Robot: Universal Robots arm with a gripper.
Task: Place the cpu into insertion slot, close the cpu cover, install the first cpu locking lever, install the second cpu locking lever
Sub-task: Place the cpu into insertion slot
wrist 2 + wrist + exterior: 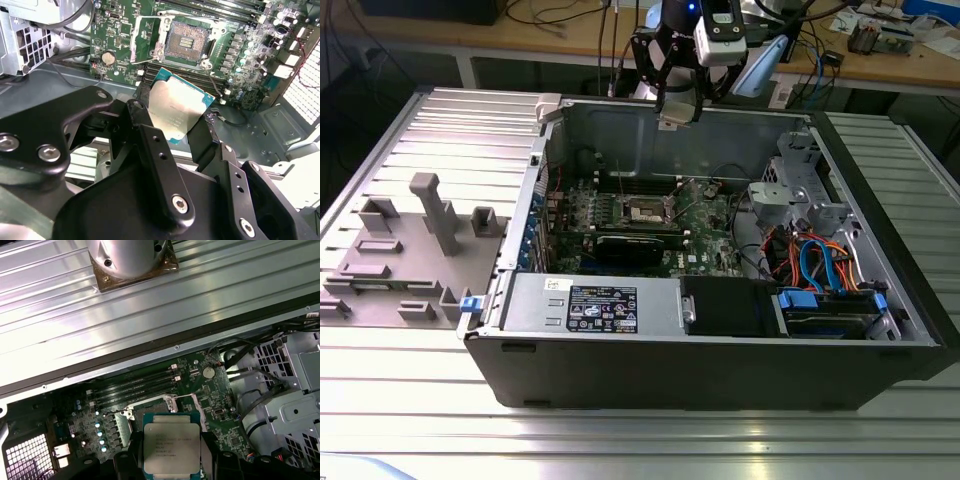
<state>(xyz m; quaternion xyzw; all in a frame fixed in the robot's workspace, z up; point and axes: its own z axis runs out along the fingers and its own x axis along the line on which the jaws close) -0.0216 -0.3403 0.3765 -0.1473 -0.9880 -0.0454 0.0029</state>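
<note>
— Chip status?
— My tool (172, 119) clamps the small silvery-tan square cpu (177, 102) by its edges, well above the dark square silver-rimmed insertion slot (187, 42). I'd keep it level, corners aligned.

The cpu (175, 107) is seen with a pale silver face and a thin blue-green border. The gripper (172, 115) is coloured black, and silver screw heads are noticed on it. The motherboard (120, 47) is coloured green, and the insertion slot (186, 42) is shown dark inside a silver rim. The computer case (620, 135) is grey inside and black outside. The cables (815, 262) are coloured blue and orange, perhaps also red. The table (420, 410) is marked with silvery parallel ridges.
</note>
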